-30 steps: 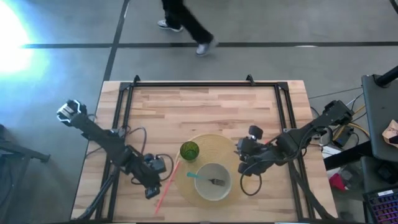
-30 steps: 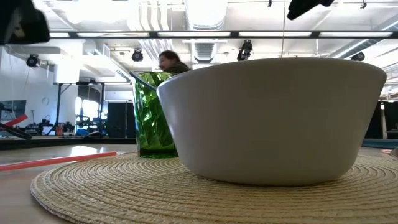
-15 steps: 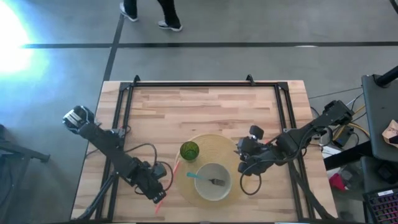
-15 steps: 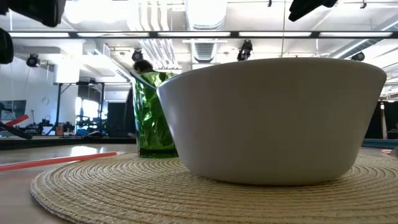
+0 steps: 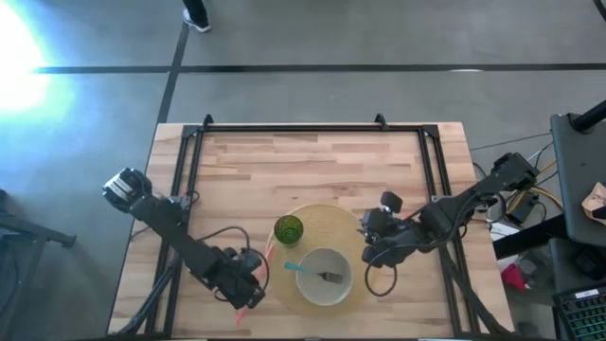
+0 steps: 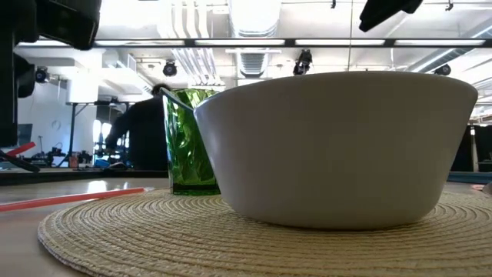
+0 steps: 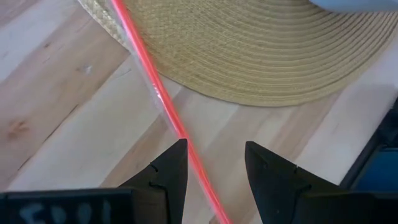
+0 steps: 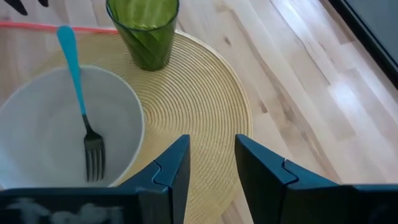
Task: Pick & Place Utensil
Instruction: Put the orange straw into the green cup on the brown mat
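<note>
Butcher-block table (image 5: 322,161), biggest thing in shot, w/ a round woven placemat (image 5: 333,224) near the front-centre. On the mat: white bowl (image 5: 325,278) holding a fork w/ blue handle (image 8: 79,106), and a green faceted cup (image 5: 289,229) just beside the bowl.

L arm reaches in from the table's left edge; left gripper (image 7: 214,163) hangs low over the wood just off the mat's left rim. Jaws part-open, nothing held. R arm waits at the mat's right side; right gripper (image 8: 210,163) hovers above the mat's edge, jaws also apart and empty.

Smallest item, and prob. the utensil in play: a thin pink-red straw (image 7: 163,99). It lies flat, one stretch over the mat's left rim, the rest on bare wood. Key relation: in the left wrist view the straw runs lengthwise away from the gripper and passes into the gap between the two fingers, hugging one finger rather than centred. L arm clearly nearer. Judgement: drop a touch, nudge sideways to centre, then close across the straw's width. Thin and flat, so it could slip out.
</note>
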Motion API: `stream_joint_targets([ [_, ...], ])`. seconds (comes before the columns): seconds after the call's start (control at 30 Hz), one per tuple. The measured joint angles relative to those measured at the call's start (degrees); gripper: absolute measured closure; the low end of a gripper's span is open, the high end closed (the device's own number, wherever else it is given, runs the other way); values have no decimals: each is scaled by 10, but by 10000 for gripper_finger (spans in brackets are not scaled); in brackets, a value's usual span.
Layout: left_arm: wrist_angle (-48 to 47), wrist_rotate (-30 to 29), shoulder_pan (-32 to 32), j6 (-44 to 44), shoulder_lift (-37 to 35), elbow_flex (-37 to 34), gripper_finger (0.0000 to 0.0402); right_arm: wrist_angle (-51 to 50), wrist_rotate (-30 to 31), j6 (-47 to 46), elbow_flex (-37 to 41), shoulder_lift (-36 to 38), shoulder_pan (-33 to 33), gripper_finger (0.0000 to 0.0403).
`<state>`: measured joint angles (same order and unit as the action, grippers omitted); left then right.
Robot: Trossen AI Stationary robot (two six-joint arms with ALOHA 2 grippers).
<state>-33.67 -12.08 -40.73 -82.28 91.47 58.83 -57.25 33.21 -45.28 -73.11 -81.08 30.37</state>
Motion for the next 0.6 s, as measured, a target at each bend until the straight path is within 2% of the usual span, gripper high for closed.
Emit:
stream_joint_targets([
  [0.27,2,0,0,-5,28,0,250,-1,0,-23,30,0,0,270],
  [0.6,2,1,2,-6,34,0,250,0,0,-11,25,1,-1,272],
])
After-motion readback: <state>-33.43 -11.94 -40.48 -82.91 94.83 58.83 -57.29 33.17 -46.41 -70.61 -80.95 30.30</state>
